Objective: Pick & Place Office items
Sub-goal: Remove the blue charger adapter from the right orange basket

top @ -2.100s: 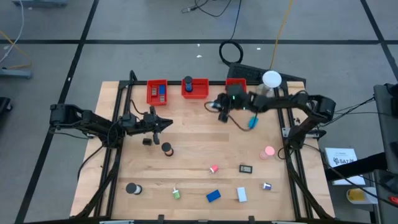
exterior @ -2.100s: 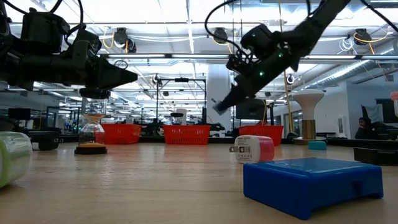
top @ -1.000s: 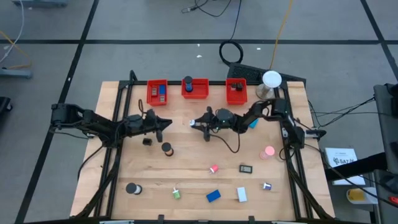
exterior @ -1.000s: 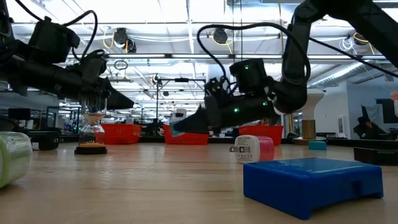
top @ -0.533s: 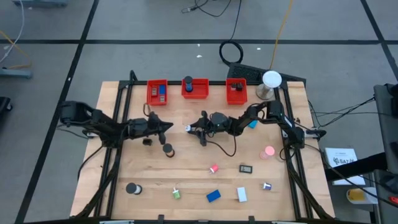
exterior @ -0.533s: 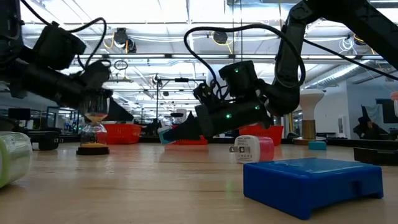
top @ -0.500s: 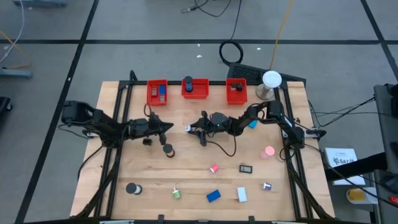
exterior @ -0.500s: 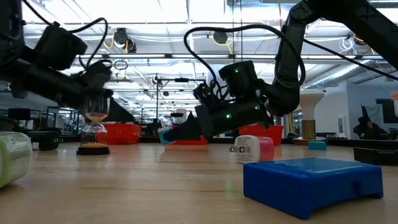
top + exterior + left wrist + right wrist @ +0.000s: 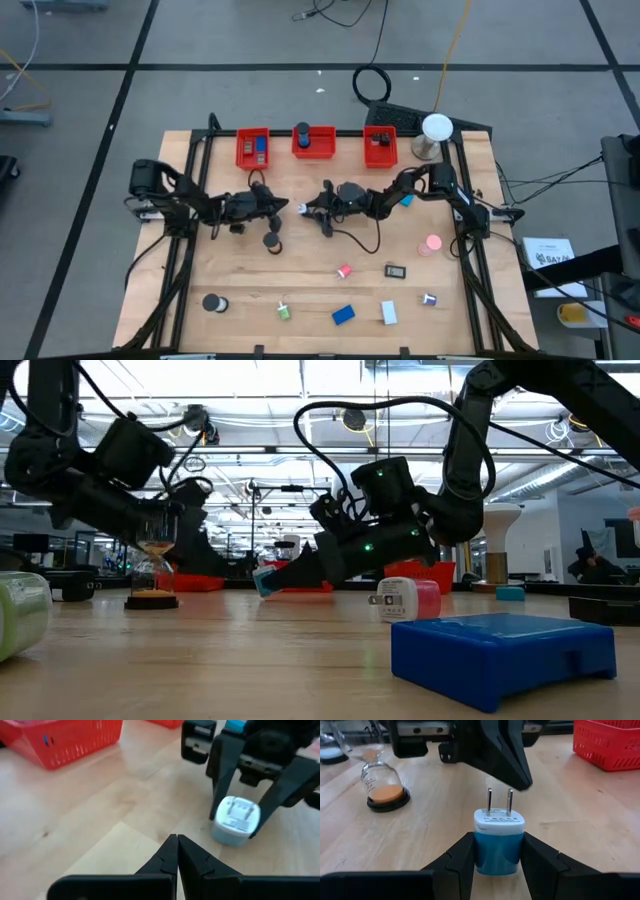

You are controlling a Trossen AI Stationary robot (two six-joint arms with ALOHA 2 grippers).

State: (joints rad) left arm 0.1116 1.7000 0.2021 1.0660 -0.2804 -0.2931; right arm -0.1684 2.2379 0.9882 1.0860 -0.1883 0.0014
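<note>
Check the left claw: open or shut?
Shut. In its wrist view the left claw has its two fingers pressed together, holding nothing, pointed at the blue charger.

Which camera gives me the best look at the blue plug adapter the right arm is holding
The right wrist view: the blue plug adapter fills the middle, clamped between the right gripper fingers, both prongs clear. The left wrist view shows its pronged face farther off. The low view shows a small blue tip; the high view only a pale speck.
</note>
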